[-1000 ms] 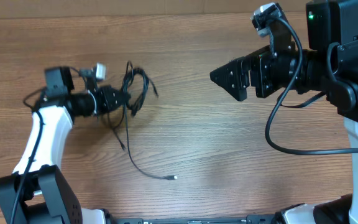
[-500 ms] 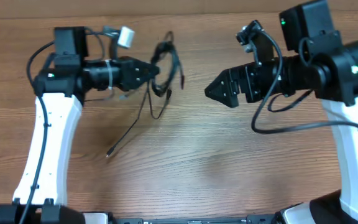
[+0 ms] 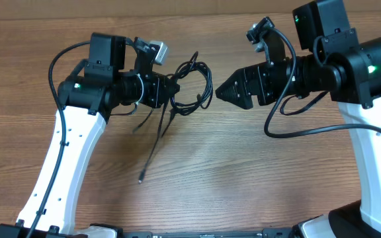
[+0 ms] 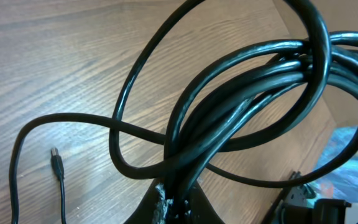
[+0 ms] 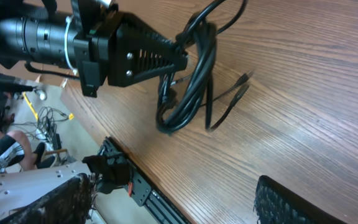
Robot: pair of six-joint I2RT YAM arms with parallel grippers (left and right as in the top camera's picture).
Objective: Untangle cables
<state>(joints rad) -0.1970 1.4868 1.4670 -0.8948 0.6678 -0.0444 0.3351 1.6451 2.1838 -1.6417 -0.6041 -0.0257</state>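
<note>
**Q:** Where are the cables (image 3: 192, 86), and what holds them?

**A:** The bundle is at the table's (image 3: 243, 172) far centre, between the two arms. The left gripper (image 3: 172, 89) is pressed shut on it. The left wrist view shows several black strands rising from the closed tips, looped over one another. One loose strand trails toward the near edge and ends in a plug end (image 3: 140, 178) hanging above the wood.

**Q:** What has changed in the last second?

**A:** The left arm has carried the bundle from the left side toward the centre, bringing the trailing strand with it. The right arm has swung inward. The right gripper (image 3: 222, 94) now sits just beside the loops, apart from them. Its fingers are spread and nothing is between them.

**Q:** What does this mean for the task?

**A:** The loops remain knotted, so no separation is done yet. The bundle now appears to be within reach of both arms, one anchoring and one free. The likely next step is for the free gripper to take an outer loop and draw it away from the anchor. A pull on the wrong strand could tighten the knot.
</note>
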